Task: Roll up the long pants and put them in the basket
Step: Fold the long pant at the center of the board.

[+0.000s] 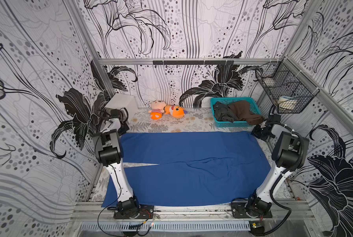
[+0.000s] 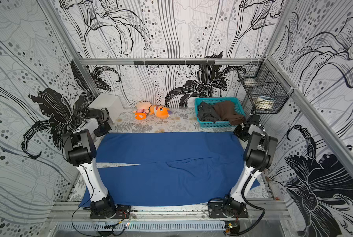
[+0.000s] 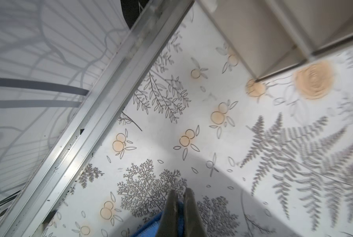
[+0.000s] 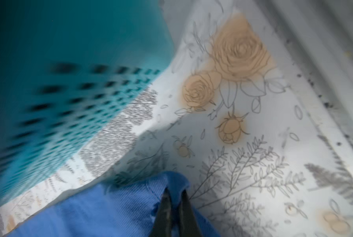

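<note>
Pants: one pair (image 1: pixel 192 164), two legs, spread flat across the counter (image 1: pixel 192 123); leg ends toward the left arm, waist toward the right arm.
Left gripper: (image 3: pixel 180 194) narrow, pinching the far corner of the far leg.
Right gripper: (image 4: pixel 175 192) narrow, pinching blue cloth at the far waist corner, just beside the basket (image 1: pixel 233 99).
Step, as judged: far edge gripped at both ends, likely to bring the far leg over the near one before rolling.
How to do it well: raise both corners together, keep the edge taut between them, carry it level toward the near edge, and match the hems before letting go. Keep the right wrist off the basket.
Count: grippers two; plush toys two (image 1: pixel 157 110) (image 1: pixel 174 111); basket one, holding a grey garment (image 1: pixel 222 113) and a brown one (image 1: pixel 245 112); wire rack one (image 1: pixel 284 92); white box one (image 1: pixel 122 102).
</note>
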`<act>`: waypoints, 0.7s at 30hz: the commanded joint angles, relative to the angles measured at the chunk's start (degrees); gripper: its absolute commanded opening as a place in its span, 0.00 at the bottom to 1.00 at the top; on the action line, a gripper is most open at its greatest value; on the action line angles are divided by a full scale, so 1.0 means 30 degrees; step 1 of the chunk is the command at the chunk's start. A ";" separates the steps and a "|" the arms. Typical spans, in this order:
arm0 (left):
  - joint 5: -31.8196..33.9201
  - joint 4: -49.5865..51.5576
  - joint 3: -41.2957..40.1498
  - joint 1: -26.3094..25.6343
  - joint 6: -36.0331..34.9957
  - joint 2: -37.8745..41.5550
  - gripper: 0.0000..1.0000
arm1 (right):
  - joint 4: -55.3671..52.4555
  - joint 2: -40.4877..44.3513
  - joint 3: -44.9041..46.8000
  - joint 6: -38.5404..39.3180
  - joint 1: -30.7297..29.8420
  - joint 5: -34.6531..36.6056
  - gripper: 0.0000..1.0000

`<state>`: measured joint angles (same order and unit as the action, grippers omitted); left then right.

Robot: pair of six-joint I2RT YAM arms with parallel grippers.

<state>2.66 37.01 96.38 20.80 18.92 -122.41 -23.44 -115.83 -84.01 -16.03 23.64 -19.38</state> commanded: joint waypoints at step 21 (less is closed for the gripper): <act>-0.1675 0.1519 0.3789 -0.0690 0.1513 0.1501 0.00 | 0.3400 0.2072 0.1296 -0.3504 0.1986 -0.1537 0.00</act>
<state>-1.65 41.10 108.20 18.52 22.31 -121.73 -18.87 -112.33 -81.23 -25.06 29.43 -23.20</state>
